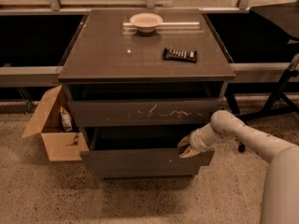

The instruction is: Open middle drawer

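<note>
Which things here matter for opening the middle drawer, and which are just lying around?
For the job: middle drawer, pulled partly out; pincer at its top edge.
Lying about: bowl, black snack bar, cardboard box.
</note>
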`<state>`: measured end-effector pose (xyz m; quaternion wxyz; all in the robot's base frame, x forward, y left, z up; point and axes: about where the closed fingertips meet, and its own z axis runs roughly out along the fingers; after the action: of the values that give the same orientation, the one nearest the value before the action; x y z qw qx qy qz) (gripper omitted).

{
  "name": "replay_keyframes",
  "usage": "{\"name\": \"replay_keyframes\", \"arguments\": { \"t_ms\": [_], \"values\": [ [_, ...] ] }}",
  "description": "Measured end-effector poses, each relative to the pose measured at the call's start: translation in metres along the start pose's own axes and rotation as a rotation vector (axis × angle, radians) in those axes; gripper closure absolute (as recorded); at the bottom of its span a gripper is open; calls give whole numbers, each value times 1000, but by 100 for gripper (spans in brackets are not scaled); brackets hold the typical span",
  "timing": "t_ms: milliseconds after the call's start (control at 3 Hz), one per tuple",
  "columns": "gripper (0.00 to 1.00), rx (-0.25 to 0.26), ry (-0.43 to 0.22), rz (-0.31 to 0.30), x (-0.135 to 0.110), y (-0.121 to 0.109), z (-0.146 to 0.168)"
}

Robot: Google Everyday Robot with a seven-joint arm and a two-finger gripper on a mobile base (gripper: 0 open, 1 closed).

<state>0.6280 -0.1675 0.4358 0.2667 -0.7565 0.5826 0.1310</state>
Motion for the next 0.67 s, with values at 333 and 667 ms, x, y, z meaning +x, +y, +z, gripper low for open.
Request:
{"name": "replay_keyframes", "arguments": {
  "t_ms": [333, 667],
  "values": [
    [98, 0, 0, 0, 0, 0, 0],
    [74, 0, 0, 0, 0, 0, 0]
  ]
}}
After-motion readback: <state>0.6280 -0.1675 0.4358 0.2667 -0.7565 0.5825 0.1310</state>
